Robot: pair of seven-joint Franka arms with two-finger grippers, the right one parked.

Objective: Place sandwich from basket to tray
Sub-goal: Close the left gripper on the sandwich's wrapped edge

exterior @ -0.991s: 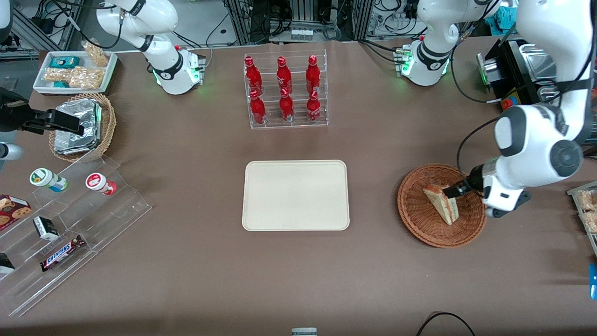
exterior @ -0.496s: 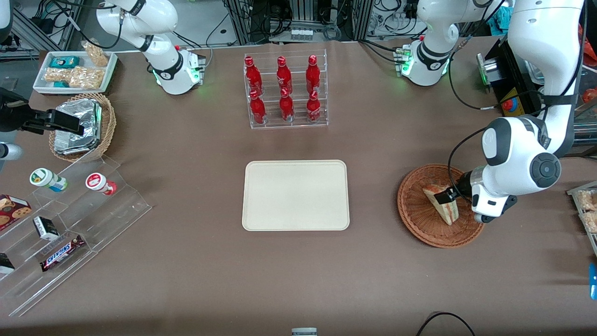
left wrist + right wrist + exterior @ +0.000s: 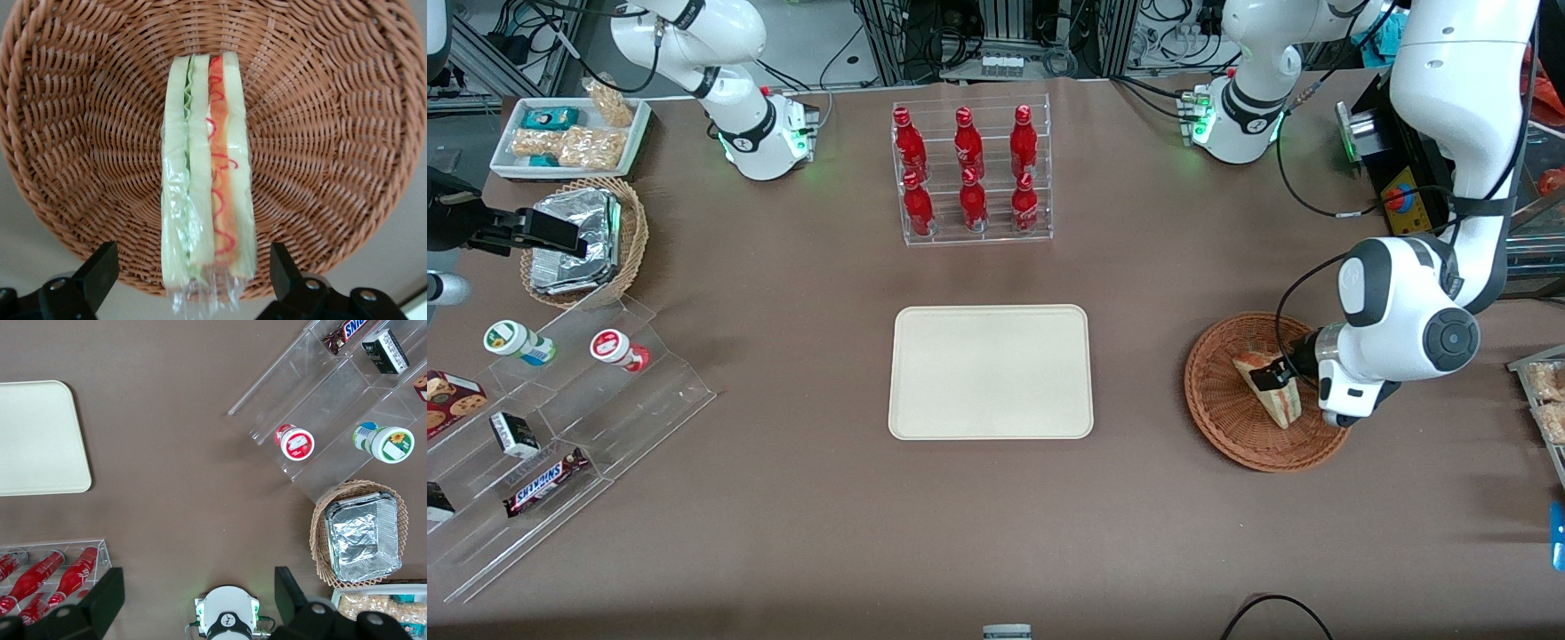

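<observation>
Sandwich (image 3: 208, 177) is seen lying in the basket (image 3: 1218, 418), below the spread fingers of the gripper (image 3: 193, 280), which has been brought closer over the last second; lowering further seems next; the tray (image 3: 991, 372) waits unused.

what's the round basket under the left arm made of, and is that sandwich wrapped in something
The basket looks like woven wicker, reddish-brown and matte: coiled strands show. The sandwich seems wrapped in clear glossy film, probably plastic, crinkled at one end. The end effector, fingers open, is still above the sandwich.
</observation>
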